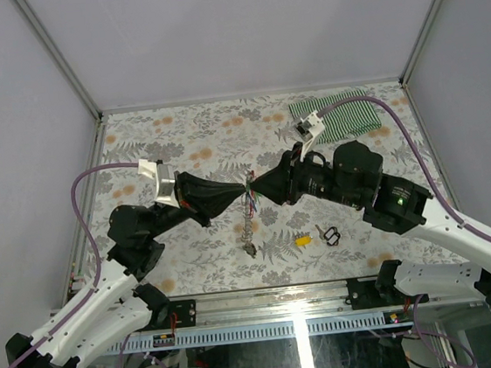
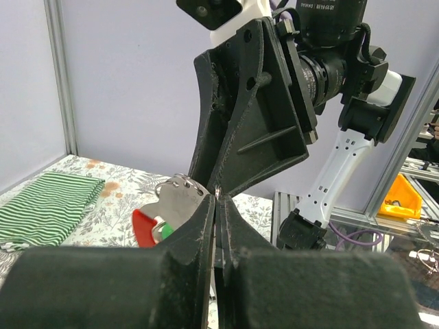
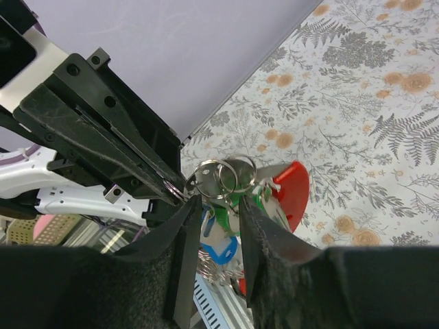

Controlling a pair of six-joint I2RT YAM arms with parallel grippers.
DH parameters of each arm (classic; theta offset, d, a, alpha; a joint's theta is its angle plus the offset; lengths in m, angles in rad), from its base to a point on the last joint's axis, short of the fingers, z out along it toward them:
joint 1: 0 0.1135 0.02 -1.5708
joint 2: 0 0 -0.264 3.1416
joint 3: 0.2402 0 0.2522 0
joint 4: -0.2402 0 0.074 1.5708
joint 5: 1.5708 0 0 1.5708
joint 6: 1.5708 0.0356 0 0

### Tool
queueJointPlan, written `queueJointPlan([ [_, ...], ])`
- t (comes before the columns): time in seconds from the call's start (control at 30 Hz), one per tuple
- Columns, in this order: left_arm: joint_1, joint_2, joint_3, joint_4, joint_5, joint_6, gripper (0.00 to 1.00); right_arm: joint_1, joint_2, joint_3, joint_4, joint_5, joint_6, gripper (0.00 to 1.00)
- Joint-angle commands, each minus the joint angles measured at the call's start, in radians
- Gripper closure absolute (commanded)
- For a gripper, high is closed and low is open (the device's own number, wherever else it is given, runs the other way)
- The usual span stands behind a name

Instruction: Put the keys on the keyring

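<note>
Left tool [image 2: 215, 205] pinching keyring [image 3: 293, 188], right tool [image 3: 221, 204] part open at keys [image 3: 223, 251], arms meeting tip-to-tip mid-air.

The desk [image 1: 180, 147] is covered edge to edge in a floral print of grey ferns and orange blossoms. Over at the far right corner lies a green-and-white striped cloth [image 1: 339, 114], folded flat against the surface. Down near the front edge, right of centre, sits a yellow key [image 1: 302, 240], lying on its side. Just beside it, to the right and not touching, is a small black loop [image 1: 331, 235], with a small silvery piece at its left end.
</note>
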Motion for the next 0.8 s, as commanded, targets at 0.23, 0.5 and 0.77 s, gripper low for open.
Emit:
queueJointPlan([
  [0.23,-0.002,-0.012,-0.005,0.077,-0.042,0.005,1.00,0.004,-0.075,-0.023,0.112,0.046,0.016,0.54],
  [0.5,-0.003,-0.011,-0.005,0.073,-0.043,0.008,1.00,0.004,-0.083,-0.036,0.148,-0.047,-0.050,0.64],
  [0.77,-0.003,0.001,0.013,0.089,0.059,0.001,1.00,0.004,-0.108,-0.057,0.165,-0.212,-0.335,0.64],
])
